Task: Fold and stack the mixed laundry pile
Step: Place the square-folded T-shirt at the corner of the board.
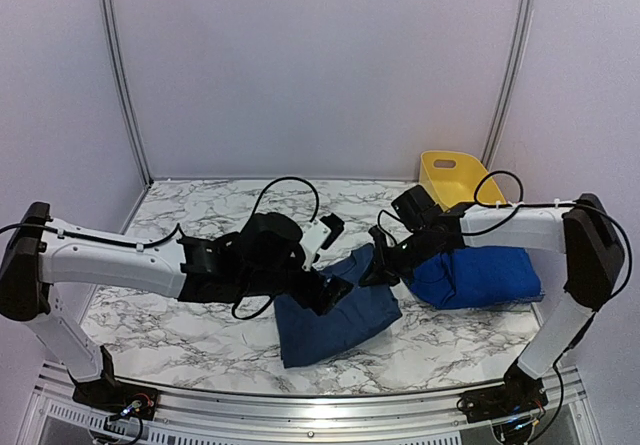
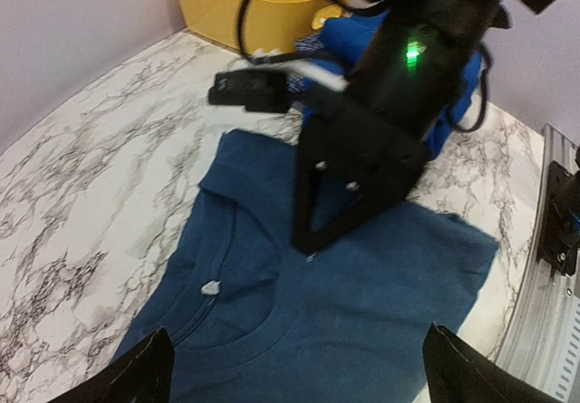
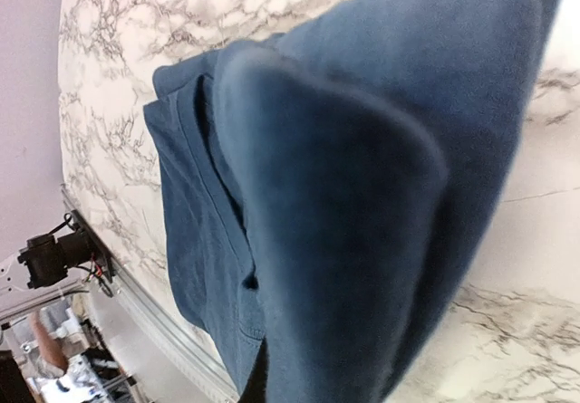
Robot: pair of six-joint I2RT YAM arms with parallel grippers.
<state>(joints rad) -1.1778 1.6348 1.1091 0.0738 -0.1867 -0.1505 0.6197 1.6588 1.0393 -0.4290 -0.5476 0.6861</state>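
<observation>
Dark denim-blue garment [image 1: 335, 330] — flat on the table [image 1: 200, 215], long axis 7 to 1 o'clock. Pinched at its 1 o'clock end by right gripper [image 1: 383, 263], jaws pressed together; left gripper [image 1: 330, 287] spread wide, just above the 10 o'clock edge.

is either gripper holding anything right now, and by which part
The right gripper is shut on a raised fold of the dark blue shirt, close to its neckline. The left gripper is open and holds nothing.
</observation>
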